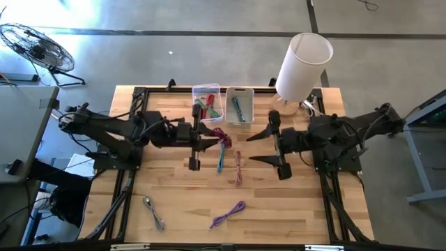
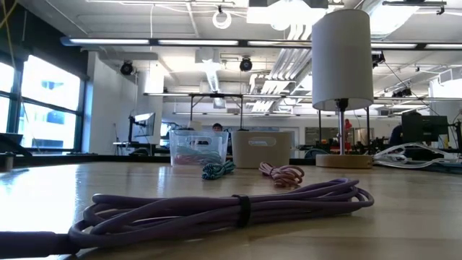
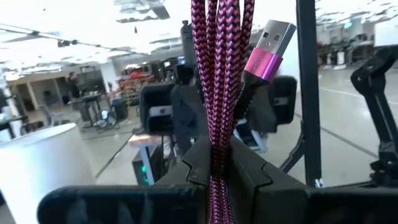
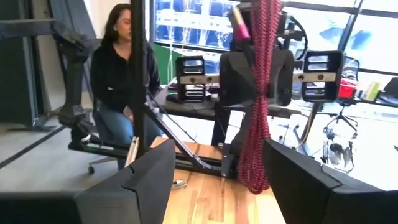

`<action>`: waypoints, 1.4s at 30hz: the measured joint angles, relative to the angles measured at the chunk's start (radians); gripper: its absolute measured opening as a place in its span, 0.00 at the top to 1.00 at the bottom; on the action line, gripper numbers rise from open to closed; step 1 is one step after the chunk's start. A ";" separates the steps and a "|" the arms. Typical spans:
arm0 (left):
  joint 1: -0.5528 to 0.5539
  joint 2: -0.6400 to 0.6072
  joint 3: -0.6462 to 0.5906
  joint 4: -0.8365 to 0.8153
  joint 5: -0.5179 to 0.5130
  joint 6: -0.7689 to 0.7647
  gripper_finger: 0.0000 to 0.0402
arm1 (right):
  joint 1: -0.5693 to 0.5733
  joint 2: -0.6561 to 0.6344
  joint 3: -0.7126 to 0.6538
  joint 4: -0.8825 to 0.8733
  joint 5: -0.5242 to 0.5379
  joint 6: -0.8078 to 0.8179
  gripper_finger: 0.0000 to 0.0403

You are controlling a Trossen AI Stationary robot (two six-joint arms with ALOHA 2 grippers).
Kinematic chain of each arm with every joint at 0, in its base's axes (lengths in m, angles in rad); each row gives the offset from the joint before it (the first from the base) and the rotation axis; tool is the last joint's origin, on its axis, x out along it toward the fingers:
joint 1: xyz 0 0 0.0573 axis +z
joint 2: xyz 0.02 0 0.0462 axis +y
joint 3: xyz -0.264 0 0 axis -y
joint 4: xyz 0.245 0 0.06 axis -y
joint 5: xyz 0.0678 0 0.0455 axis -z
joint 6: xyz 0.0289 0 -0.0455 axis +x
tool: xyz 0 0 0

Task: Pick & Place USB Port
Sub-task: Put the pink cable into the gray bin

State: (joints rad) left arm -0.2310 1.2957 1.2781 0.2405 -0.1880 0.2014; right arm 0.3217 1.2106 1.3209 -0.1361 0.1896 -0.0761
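A magenta braided USB cable (image 1: 223,137), bundled in several strands, is in my left gripper (image 1: 211,139) above the middle of the table, a little toward its far edge. Its silver USB plug (image 3: 273,42) sticks up beside the strands. My left gripper (image 3: 217,165) is shut on the bundle. My right gripper (image 1: 273,149) is open, level with the cable and to its right, facing it with a gap between. In the right wrist view the cable (image 4: 258,106) hangs ahead of the open fingers (image 4: 217,168). Neither gripper shows in the low view. My left gripper pinches the magenta cable bundle at about mid length (image 3: 217,149) between its two fingers, several strands together. The fingers come level from the table's left, across the strands. The bundle stands upright in the hold: the plug end rises above the fingers, and the looped end (image 4: 250,177) hangs below, apparently off the table.
Two small bins (image 1: 207,102) (image 1: 239,104) with cables inside stand at the far edge, next to a white lamp (image 1: 301,64). On the table lie a teal cable (image 1: 221,160), a pink cable (image 1: 238,169), a purple cable (image 1: 228,214) and a silver cable (image 1: 153,211). A seated person (image 4: 121,81) is beyond the table.
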 joint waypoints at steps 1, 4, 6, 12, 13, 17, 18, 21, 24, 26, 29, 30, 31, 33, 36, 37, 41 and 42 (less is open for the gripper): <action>0.007 0.000 0.000 -0.002 0.011 -0.001 0.94 | -0.011 0.005 0.000 0.003 -0.016 0.009 0.42; 0.025 0.004 0.000 -0.002 0.059 0.002 0.94 | -0.049 0.033 0.000 0.017 -0.084 0.019 0.42; 0.040 0.010 0.000 0.005 0.092 0.002 0.94 | -0.070 0.056 0.000 0.031 -0.095 0.019 0.43; 0.064 0.011 0.000 0.011 0.164 0.002 0.94 | -0.136 0.118 0.000 0.121 -0.159 0.013 0.43; 0.064 0.011 0.000 0.010 0.175 0.002 0.94 | -0.143 0.126 0.000 0.129 -0.172 0.016 0.43; 0.063 0.011 0.000 0.010 0.194 0.004 0.94 | -0.165 0.151 0.000 0.148 -0.199 0.024 0.43; 0.063 0.011 0.000 0.008 0.207 0.005 0.94 | -0.169 0.155 0.000 0.153 -0.201 0.024 0.43; 0.080 0.011 0.000 -0.017 0.232 0.016 0.94 | -0.180 0.168 0.000 0.167 -0.204 0.024 0.43; 0.103 0.011 0.000 -0.044 0.263 0.004 0.94 | -0.191 0.180 0.000 0.168 -0.202 0.024 0.44; 0.120 0.011 0.000 -0.048 0.294 -0.004 0.94 | -0.194 0.185 0.000 0.168 -0.198 0.024 0.46; 0.143 0.011 0.000 -0.067 0.333 -0.023 0.94 | -0.194 0.185 0.000 0.167 -0.175 0.020 0.57; 0.149 0.011 0.000 -0.072 0.342 -0.023 0.94 | -0.193 0.185 0.000 0.167 -0.165 0.012 0.63; 0.153 0.011 0.000 -0.077 0.346 -0.023 0.94 | -0.193 0.185 0.000 0.167 -0.146 0.007 0.70; 0.157 0.011 0.001 -0.090 0.356 -0.025 0.94 | -0.192 0.185 0.000 0.165 -0.125 -0.010 0.88; 0.157 0.010 0.002 -0.103 0.344 -0.026 0.89 | -0.184 0.184 -0.001 0.164 -0.085 -0.019 0.95; 0.157 0.010 0.002 -0.106 0.343 -0.026 0.86 | -0.178 0.184 -0.001 0.163 -0.051 -0.013 0.95; 0.160 0.001 0.002 -0.130 0.346 -0.025 0.73 | -0.153 0.183 -0.001 0.150 0.037 -0.016 0.97; 0.165 -0.005 0.002 -0.141 0.353 -0.025 0.70 | -0.144 0.183 -0.001 0.152 0.059 -0.013 0.97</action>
State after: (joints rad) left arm -0.0657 1.2904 1.2800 0.0997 0.1650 0.1764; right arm 0.1780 1.3941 1.3201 0.0158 0.2488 -0.0895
